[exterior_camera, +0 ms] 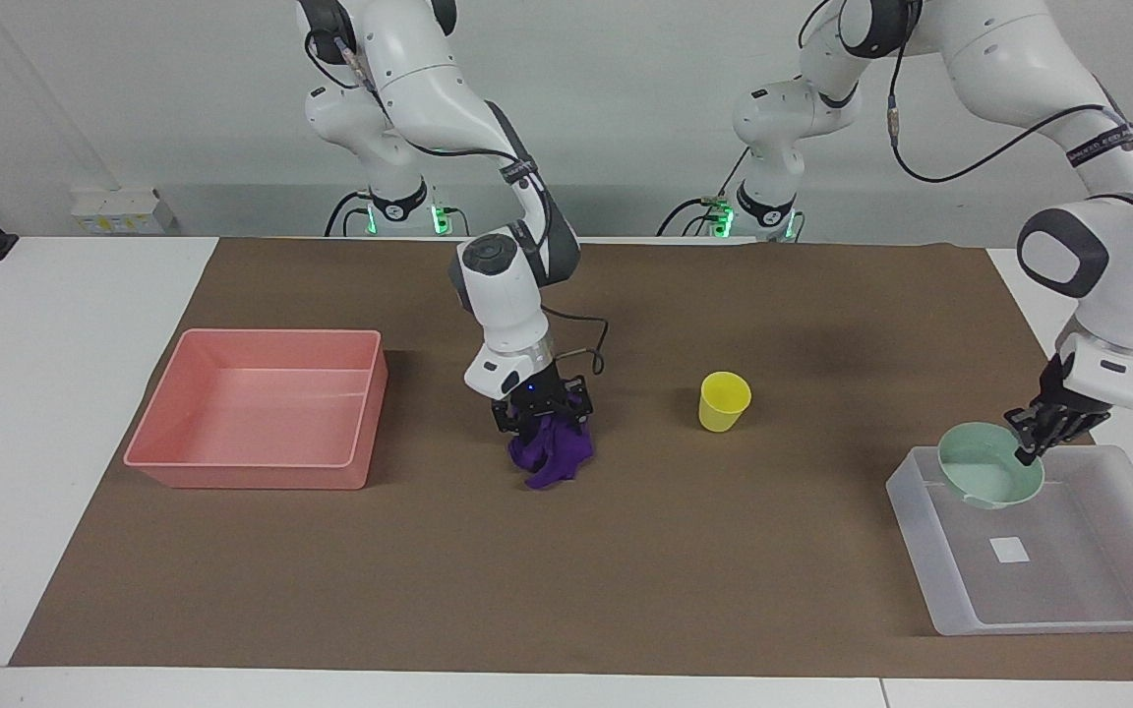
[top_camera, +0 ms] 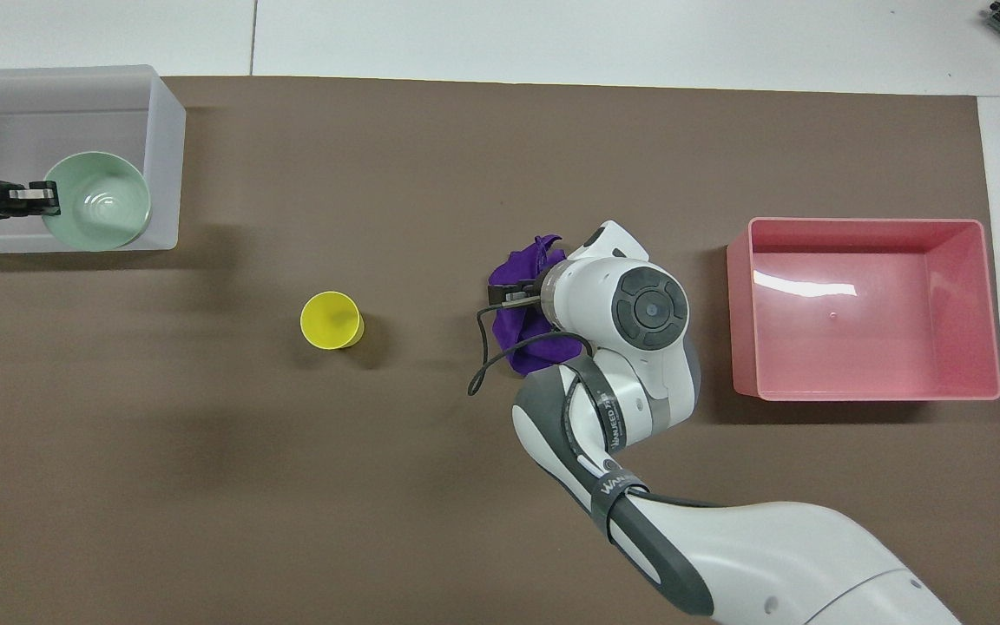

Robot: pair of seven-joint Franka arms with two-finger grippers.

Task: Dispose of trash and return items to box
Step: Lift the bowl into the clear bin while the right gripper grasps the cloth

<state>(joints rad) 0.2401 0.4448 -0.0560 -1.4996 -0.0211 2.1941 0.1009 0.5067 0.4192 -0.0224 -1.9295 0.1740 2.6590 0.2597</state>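
The left gripper [exterior_camera: 1031, 444] grips the mint-green bowl [exterior_camera: 987, 479] by its rim over the box [exterior_camera: 1068, 600]; the right gripper [exterior_camera: 539, 417] is down on the purple cloth [exterior_camera: 549, 457], its opening unclear.

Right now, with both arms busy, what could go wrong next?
1. The left gripper pinches only the rim of the bowl, tilted over the box; the bowl might slip or land on the box wall.
2. The right gripper is pressed into the top of the cloth; it may catch few folds and drop the cloth short of the pink tray.
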